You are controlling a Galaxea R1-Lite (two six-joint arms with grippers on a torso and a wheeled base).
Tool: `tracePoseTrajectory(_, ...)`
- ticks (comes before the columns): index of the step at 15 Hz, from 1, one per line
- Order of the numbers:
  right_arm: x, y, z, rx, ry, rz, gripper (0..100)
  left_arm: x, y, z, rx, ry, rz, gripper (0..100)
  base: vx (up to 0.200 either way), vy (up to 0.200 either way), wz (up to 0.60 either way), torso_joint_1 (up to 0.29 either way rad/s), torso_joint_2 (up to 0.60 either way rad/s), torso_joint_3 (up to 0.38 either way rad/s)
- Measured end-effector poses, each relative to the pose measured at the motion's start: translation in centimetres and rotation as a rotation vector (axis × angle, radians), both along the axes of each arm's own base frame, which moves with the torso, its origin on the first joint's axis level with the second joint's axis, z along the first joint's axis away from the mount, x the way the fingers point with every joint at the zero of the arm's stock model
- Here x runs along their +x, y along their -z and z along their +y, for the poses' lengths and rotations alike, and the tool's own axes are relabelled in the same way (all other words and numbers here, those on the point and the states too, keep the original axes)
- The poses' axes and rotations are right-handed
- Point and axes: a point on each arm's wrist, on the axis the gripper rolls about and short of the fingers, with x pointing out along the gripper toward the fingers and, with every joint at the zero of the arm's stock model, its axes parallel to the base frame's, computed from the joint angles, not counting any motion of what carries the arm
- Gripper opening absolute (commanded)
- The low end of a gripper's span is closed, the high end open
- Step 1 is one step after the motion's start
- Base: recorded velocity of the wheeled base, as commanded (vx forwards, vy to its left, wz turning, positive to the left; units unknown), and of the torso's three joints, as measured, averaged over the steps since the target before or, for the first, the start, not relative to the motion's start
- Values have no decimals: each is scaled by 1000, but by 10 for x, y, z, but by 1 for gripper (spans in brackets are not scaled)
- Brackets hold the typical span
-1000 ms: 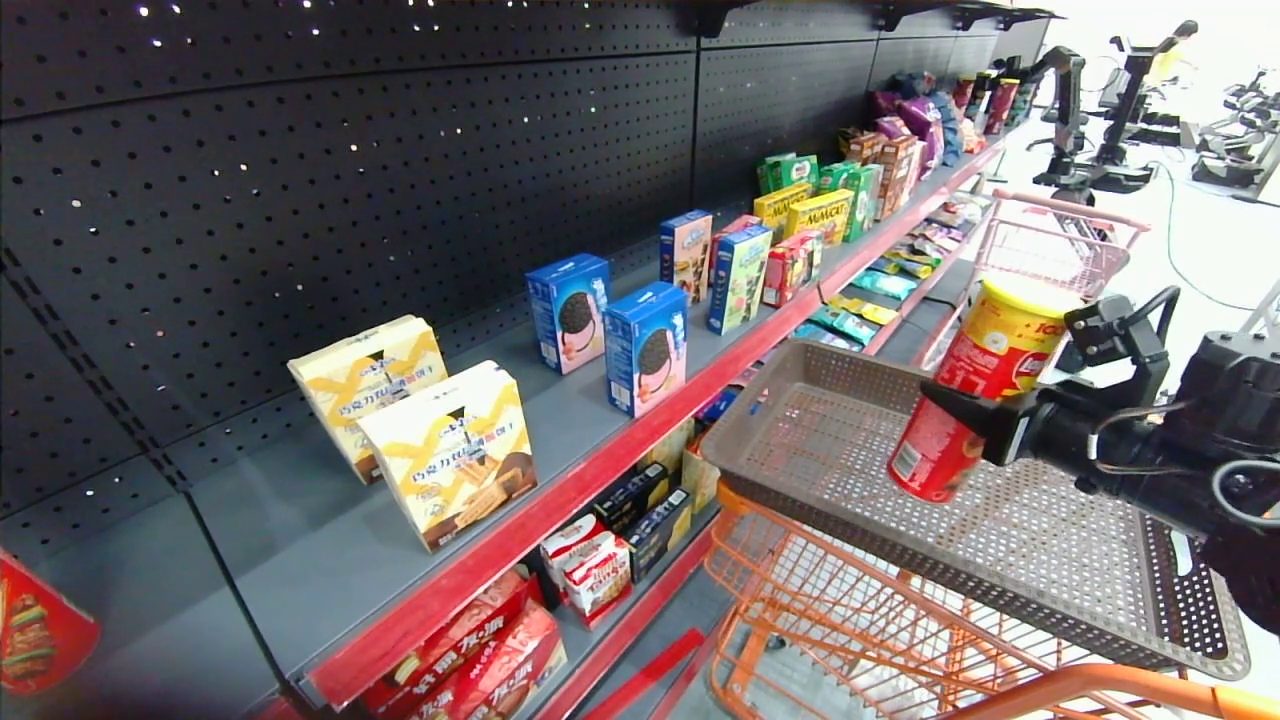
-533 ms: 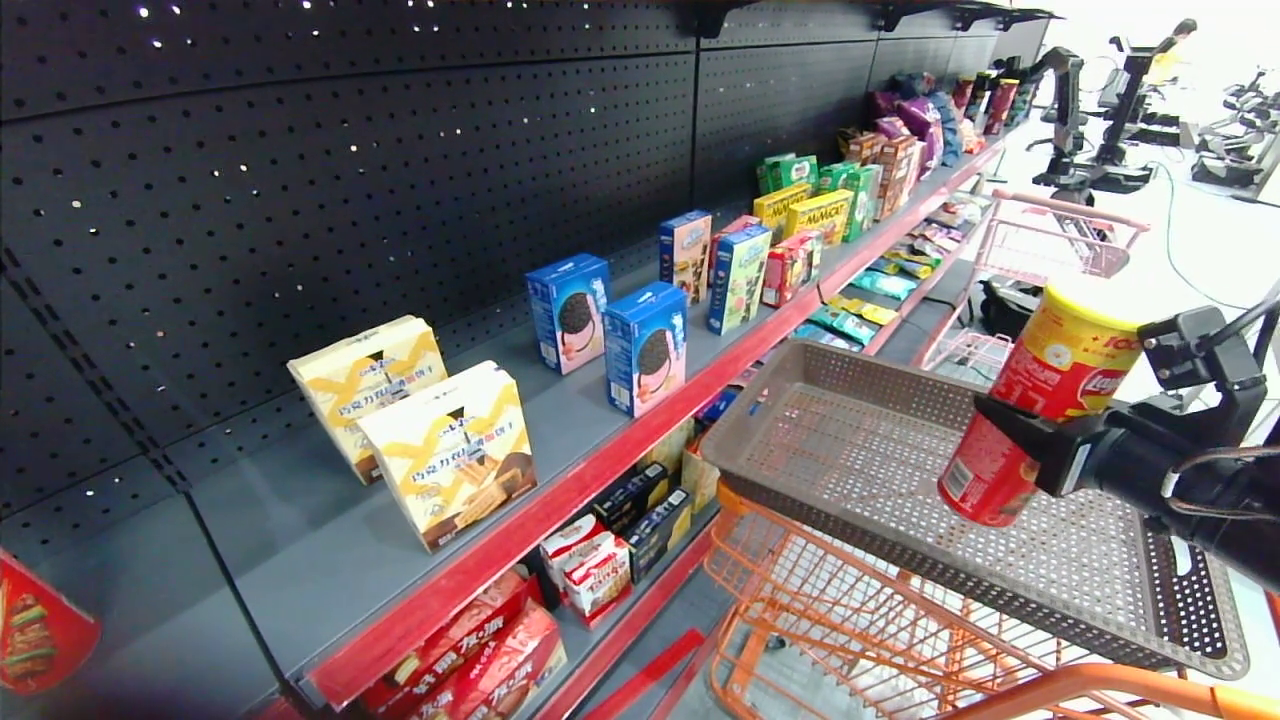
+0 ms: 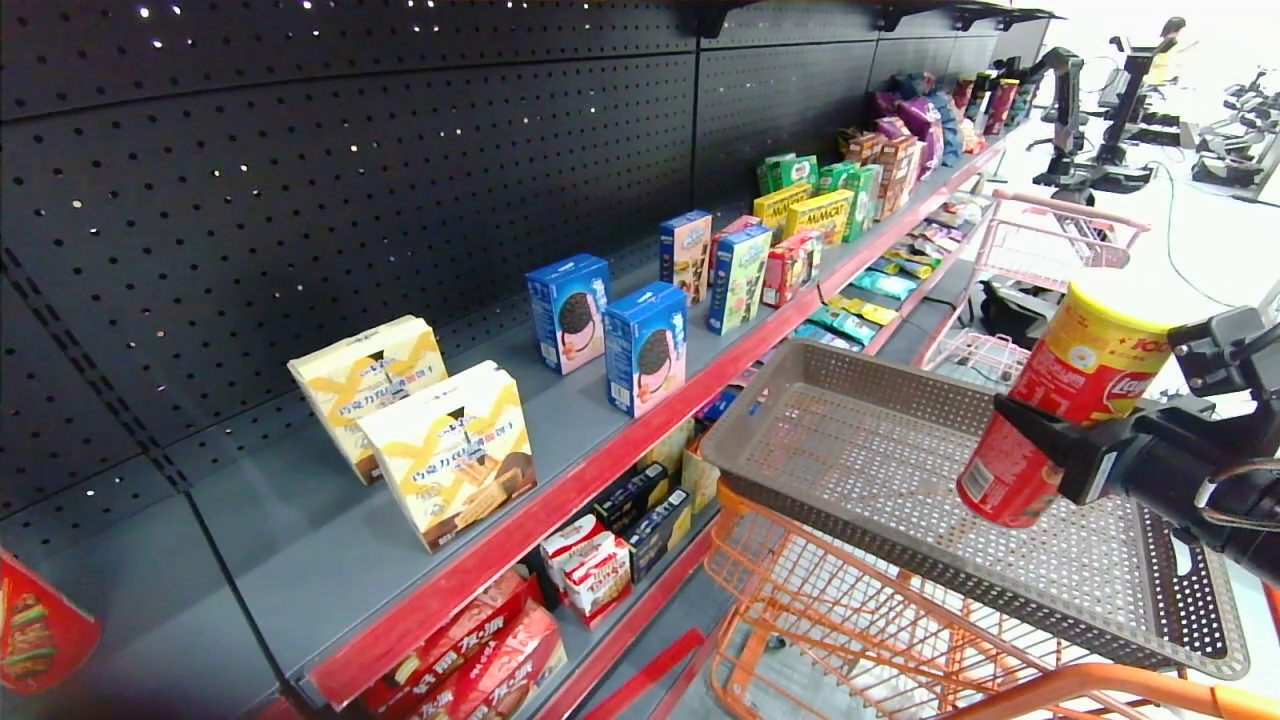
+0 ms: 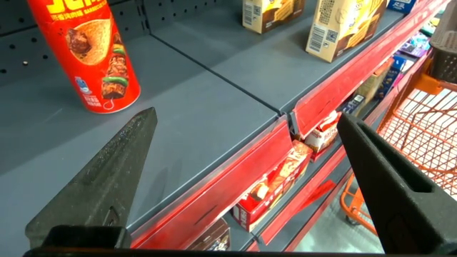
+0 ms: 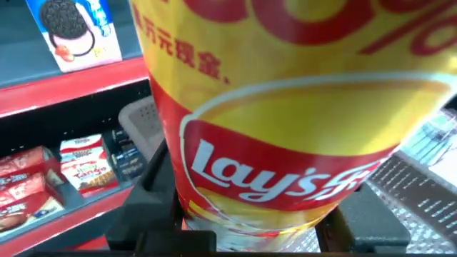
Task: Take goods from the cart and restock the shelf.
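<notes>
My right gripper (image 3: pixel 1085 440) is shut on a red and yellow chips can (image 3: pixel 1065 400), tilted and held above the perforated tray (image 3: pixel 880 500) on top of the orange cart (image 3: pixel 830 640). Up close, the chips can (image 5: pixel 285 128) sits between the right gripper's fingers (image 5: pixel 153 214). My left gripper (image 4: pixel 243 178) stands open over the grey shelf (image 4: pixel 214 107), apart from a red chips can (image 4: pixel 89 53) that stands upright on it. The grey shelf (image 3: pixel 330 540) with its red front edge holds yellow boxes (image 3: pixel 455 450) and blue cookie boxes (image 3: pixel 645 345).
Further along the shelf stand many coloured boxes (image 3: pixel 800 210). Lower shelves hold red packs (image 3: pixel 470 650) and small boxes (image 3: pixel 600 570). A pink cart (image 3: pixel 1060 240) stands behind the orange one. Bare shelf surface lies between the red can and the yellow boxes.
My right gripper has carried the chips can to the right and slightly up, away from the shelf, over the cart tray.
</notes>
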Motion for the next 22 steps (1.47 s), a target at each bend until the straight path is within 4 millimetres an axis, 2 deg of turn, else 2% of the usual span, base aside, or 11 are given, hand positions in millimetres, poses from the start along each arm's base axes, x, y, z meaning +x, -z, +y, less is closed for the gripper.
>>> tracePoseTrajectory(5, -6, 5, -5, -69, 19, -4, 0, 0, 0, 0, 0, 0, 0, 100, 0, 0, 0, 0, 0, 0)
tracePoseTrajectory(6, -7, 3, -6, -78, -19, -10, 0, 0, 0, 0, 0, 0, 0, 100, 0, 0, 0, 0, 0, 0)
tracePoseTrajectory(12, -13, 1, -5, -86, -44, -12, 0, 0, 0, 0, 0, 0, 0, 100, 0, 0, 600, 2, 5, 3)
tracePoseTrajectory(16, -14, 4, -6, -120, -15, -8, 0, 0, 0, 0, 0, 0, 0, 100, 0, 0, 0, 0, 0, 0)
tracePoseTrajectory(22, -19, 9, 2, -129, -53, 13, 0, 0, 0, 0, 0, 0, 0, 100, 0, 0, 600, 1, 2, 2)
